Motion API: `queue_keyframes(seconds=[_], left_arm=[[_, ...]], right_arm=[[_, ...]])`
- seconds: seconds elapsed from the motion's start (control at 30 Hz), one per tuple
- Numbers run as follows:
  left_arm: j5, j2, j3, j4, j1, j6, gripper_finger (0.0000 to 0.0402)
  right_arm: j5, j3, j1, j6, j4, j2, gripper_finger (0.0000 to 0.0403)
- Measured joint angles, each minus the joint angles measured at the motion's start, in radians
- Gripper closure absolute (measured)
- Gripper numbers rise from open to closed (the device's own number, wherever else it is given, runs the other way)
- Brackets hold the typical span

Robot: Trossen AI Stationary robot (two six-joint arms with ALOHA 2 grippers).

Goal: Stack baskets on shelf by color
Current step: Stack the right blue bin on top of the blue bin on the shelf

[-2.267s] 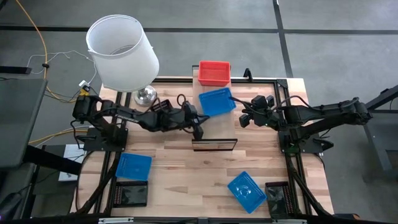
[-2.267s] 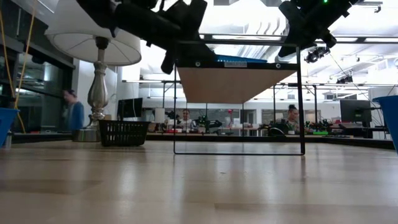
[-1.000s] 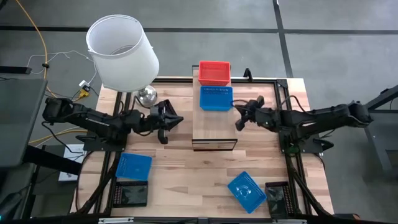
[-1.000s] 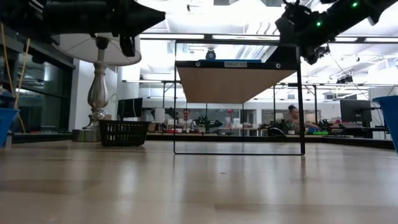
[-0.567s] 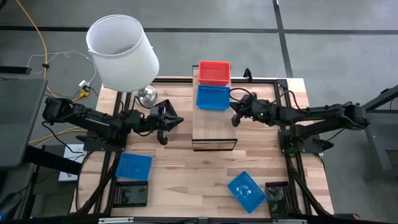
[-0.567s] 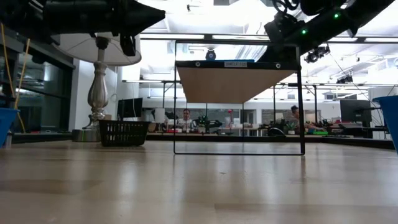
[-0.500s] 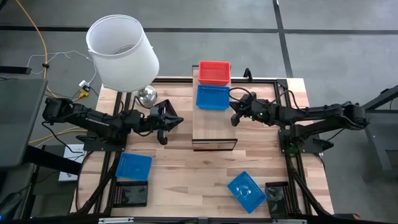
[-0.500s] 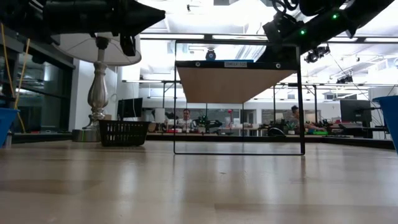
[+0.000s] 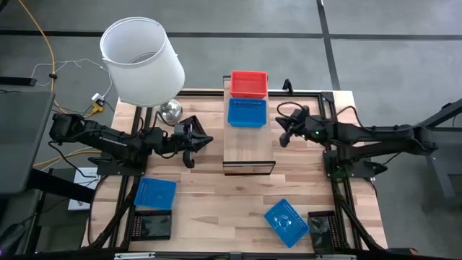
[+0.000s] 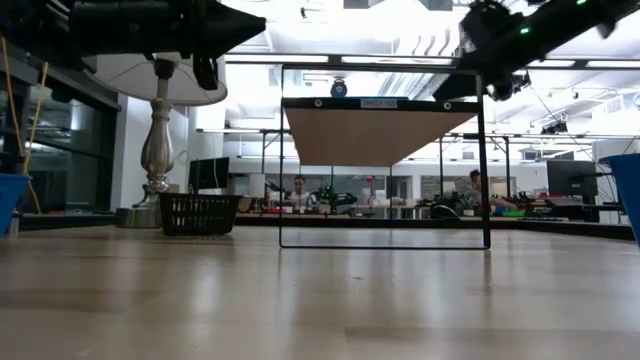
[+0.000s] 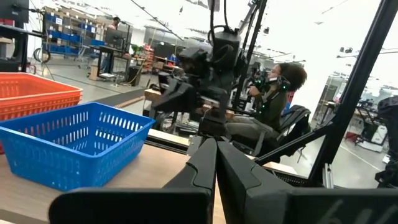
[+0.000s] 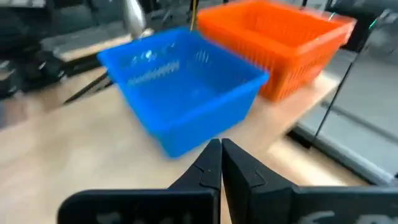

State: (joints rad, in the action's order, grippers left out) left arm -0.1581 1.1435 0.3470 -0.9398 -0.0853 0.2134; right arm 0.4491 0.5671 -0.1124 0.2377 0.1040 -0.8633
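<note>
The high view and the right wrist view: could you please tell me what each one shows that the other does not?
Only the high view shows the lampshade and the blue baskets and black baskets on the tabletop. Only the right wrist view shows the right gripper shut at close range. Both show the blue basket beside the red basket on the shelf.

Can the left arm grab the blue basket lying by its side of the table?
Probably yes. That blue basket lies open on the tabletop below the shut left gripper, with nothing on top of it; only a black basket sits beside it.
</note>
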Motion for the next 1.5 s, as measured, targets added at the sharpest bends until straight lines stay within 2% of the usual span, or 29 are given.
queue_keyframes(seconds=[0.23, 0.4, 0.63, 0.77, 0.97, 1.1, 1.23, 1.33, 1.5], left_arm=[[0.000, 0.000, 0.000, 0.000, 0.000, 0.000, 0.0402], [-0.001, 0.000, 0.000, 0.000, 0.000, 0.000, 0.0402], [-0.002, 0.001, 0.000, 0.000, 0.000, 0.000, 0.0401], [-0.002, 0.001, 0.000, 0.000, 0.000, 0.000, 0.0402], [-0.003, 0.001, 0.000, 0.000, 0.000, 0.001, 0.0402], [-0.003, 0.001, 0.000, 0.000, 0.000, 0.001, 0.0402], [-0.004, 0.001, 0.000, 0.000, 0.000, 0.000, 0.0402], [-0.006, 0.001, 0.000, 0.002, 0.000, 0.000, 0.0402], [-0.006, 0.001, 0.000, 0.005, 0.000, 0.000, 0.0401]], right_arm=[[-0.150, 0.000, 0.194, 0.178, 0.304, 0.103, 0.0403], [-0.271, 0.000, 0.400, 0.420, 0.409, 0.096, 0.0403], [-0.256, 0.006, 0.694, 0.684, 0.385, -0.022, 0.0403], [-0.216, 0.046, 0.801, 0.672, 0.309, -0.144, 0.0403], [-0.191, 0.140, 0.840, 0.434, 0.177, -0.340, 0.0403], [-0.188, 0.204, 0.819, 0.371, 0.191, -0.451, 0.0403], [-0.240, 0.252, 0.788, 0.375, 0.236, -0.551, 0.0399], [-0.297, 0.286, 0.766, 0.382, 0.260, -0.607, 0.0376], [-0.338, 0.348, 0.753, 0.322, 0.304, -0.663, 0.0302]])
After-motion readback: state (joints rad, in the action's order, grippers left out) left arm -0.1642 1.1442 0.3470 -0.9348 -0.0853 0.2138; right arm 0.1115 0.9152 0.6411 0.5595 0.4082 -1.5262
